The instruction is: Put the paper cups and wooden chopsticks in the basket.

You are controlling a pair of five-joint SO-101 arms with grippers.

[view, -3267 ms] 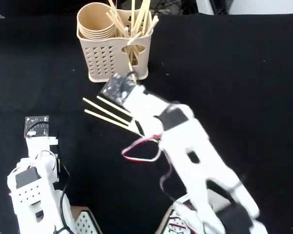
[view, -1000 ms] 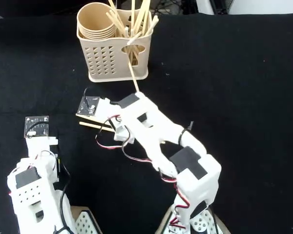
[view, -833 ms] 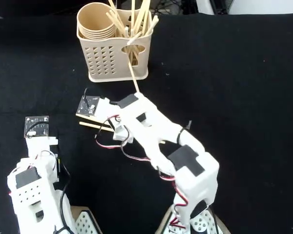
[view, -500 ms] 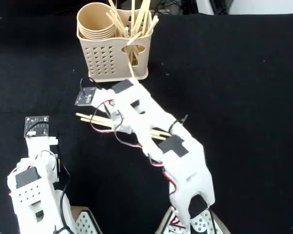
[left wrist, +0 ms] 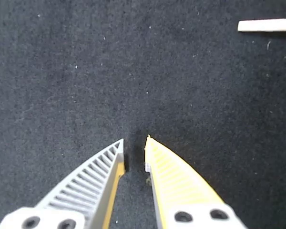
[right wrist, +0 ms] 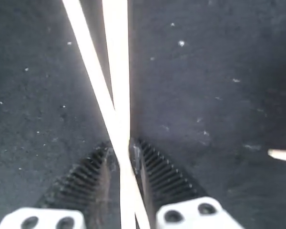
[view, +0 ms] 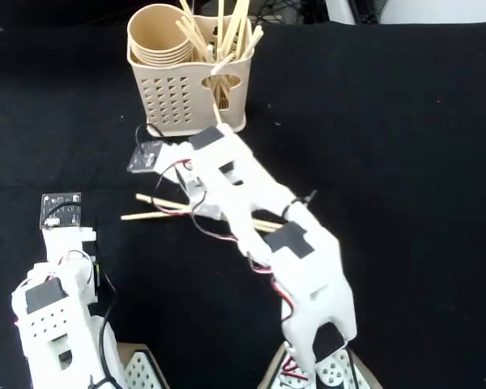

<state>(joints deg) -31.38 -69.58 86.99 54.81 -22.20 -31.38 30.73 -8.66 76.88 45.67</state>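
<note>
A beige perforated basket (view: pixel 193 96) stands at the back of the black table, with stacked paper cups (view: pixel 158 39) and several wooden chopsticks (view: pixel 227 32) inside it. In front of the basket, my right gripper (right wrist: pixel 125 148) is shut on two crossed chopsticks (right wrist: pixel 115 90). In the high view these two chopsticks (view: pixel 150 208) stick out to the left from under the right arm (view: pixel 251 211). My left gripper (left wrist: pixel 134 143) hangs slightly open and holding nothing over bare cloth at the front left, with the left arm (view: pixel 53 304) in front of it.
One chopstick end (left wrist: pixel 267 25) lies on the cloth beyond the left gripper. Another chopstick end (right wrist: pixel 281 154) lies off to the side of the right gripper. Black cloth (view: pixel 405 162) covers the table, with open room on the right.
The right arm swung left and came down onto the two chopsticks lying in front of the basket, and shut on them. They now cross and have shifted toward the front. The left arm stayed still.
</note>
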